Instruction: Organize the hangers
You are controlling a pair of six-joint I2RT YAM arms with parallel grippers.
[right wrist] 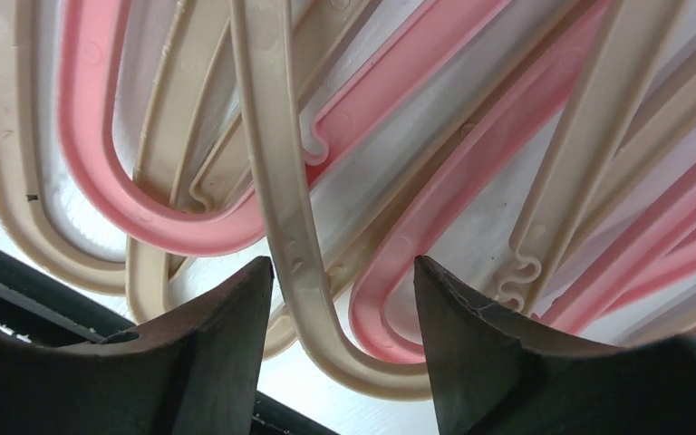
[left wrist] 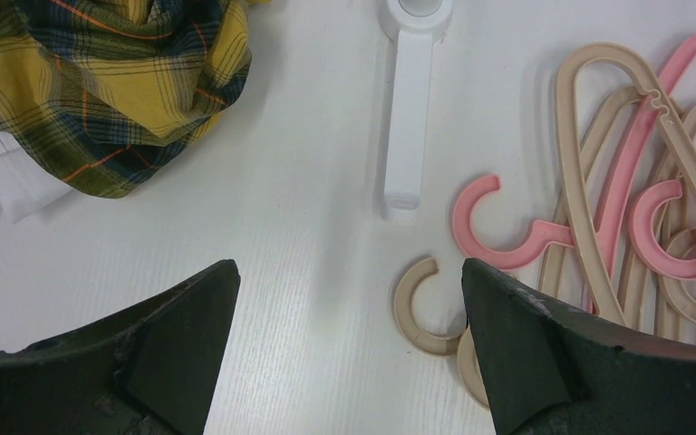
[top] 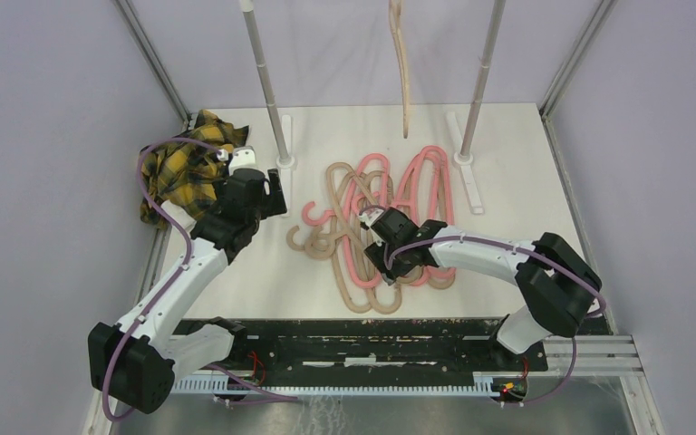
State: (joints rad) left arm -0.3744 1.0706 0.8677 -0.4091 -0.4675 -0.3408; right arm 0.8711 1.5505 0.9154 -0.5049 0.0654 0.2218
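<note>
Hangers (top: 408, 190) tangled in one pile mid-counter (top: 507, 181). Light, stiff, smooth plastic by the look, hooks likely to snag. Best taken by one topmost bar. Right hand (right wrist: 343, 263) astride beige and pink bars, grip unclear. Left hand (left wrist: 349, 265) open, empty.

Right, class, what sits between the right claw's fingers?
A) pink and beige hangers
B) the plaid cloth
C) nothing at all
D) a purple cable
A: the wrist view shows the right claw straddling loops of the hangers in the pile, while the cloth lies off at the table's far left corner.
</note>
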